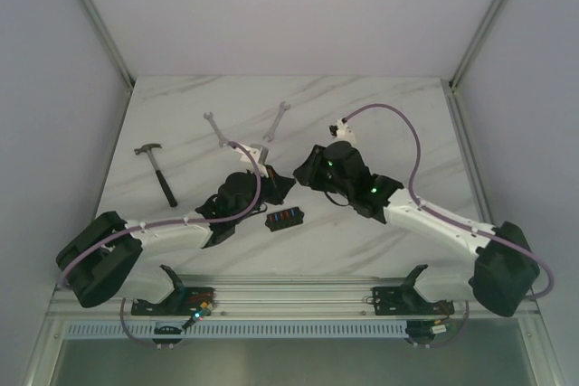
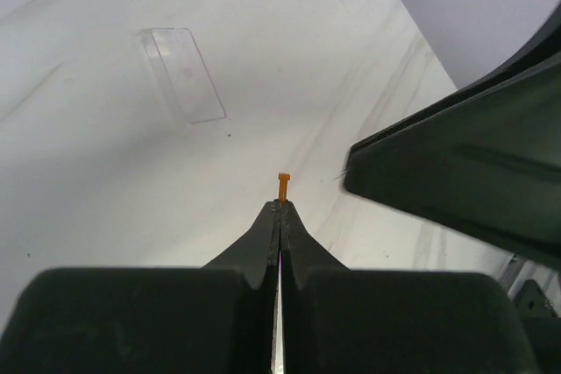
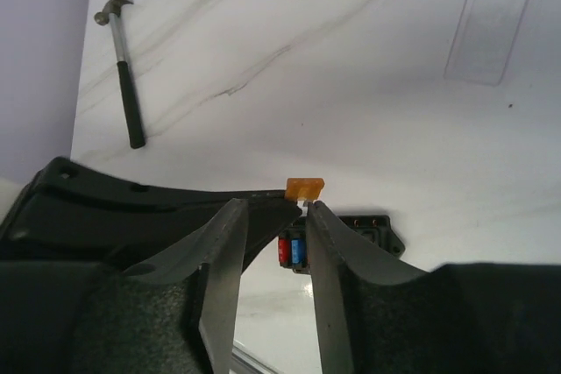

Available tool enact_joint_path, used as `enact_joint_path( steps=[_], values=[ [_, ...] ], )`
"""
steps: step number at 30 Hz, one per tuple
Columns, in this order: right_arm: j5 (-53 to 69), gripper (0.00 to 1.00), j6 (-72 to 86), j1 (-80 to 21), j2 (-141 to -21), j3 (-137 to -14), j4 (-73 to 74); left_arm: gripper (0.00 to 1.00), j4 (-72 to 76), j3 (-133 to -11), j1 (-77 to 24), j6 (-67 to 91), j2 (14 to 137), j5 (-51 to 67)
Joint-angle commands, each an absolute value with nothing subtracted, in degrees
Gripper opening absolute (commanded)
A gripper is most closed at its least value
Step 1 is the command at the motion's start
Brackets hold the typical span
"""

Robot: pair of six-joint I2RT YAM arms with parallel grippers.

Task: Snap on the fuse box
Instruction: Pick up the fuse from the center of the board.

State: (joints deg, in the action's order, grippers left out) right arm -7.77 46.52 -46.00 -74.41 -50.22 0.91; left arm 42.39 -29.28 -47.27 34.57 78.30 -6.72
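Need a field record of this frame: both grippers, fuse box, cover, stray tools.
left gripper: shut on a small orange fuse
right gripper: open, fingertips close beside the orange fuse
fuse box: small black rectangular plastic box on the white marble table, red and blue fuses inside
cover: thin clear rectangular cover, flat on the table, not on the box
tools: black-handled hammer, two silver wrenches, untouched

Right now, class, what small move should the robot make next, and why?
Probably back the right tool off, then re-grip the orange fuse with it. The left tool is shut on an orange fuse above the table, while the box shows red and blue fuses seated. The right tool is open, and the clear cover lies apart, so the fuse likely goes in first.
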Motion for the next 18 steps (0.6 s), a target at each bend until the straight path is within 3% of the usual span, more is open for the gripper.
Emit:
enact_joint_path(
  steps=[1, 5, 8, 13, 14, 18],
  values=[
    [-9.3, 0.45, 38.4, -45.3, -69.3, -49.2, -0.8, 0.0, 40.7, -30.1, -47.2, 30.7, 76.4, -7.1],
    [-7.1, 0.64, 25.8, -44.2, -65.9, -48.0, -1.0, 0.0, 38.2, -30.1, -46.4, 26.2, 73.6, -5.1],
    [-4.8, 0.71, 15.8, -44.0, -62.8, -45.6, -2.1, 0.0, 36.4, -30.5, -45.8, 22.9, 71.3, -2.2],
    [5.0, 0.69, 4.0, -42.9, -57.6, -45.0, 0.1, 0.0, 33.5, -31.4, -45.3, 18.3, 66.6, 5.0],
    [7.3, 0.64, 1.8, -42.9, -56.6, -44.6, 0.0, 0.0, 32.3, -31.8, -45.3, 17.4, 65.8, 6.8],
    [14.2, 0.59, -5.6, -42.9, -51.7, -44.3, 1.0, 0.0, 29.6, -33.2, -45.3, 14.9, 62.2, 11.9]
  ],
)
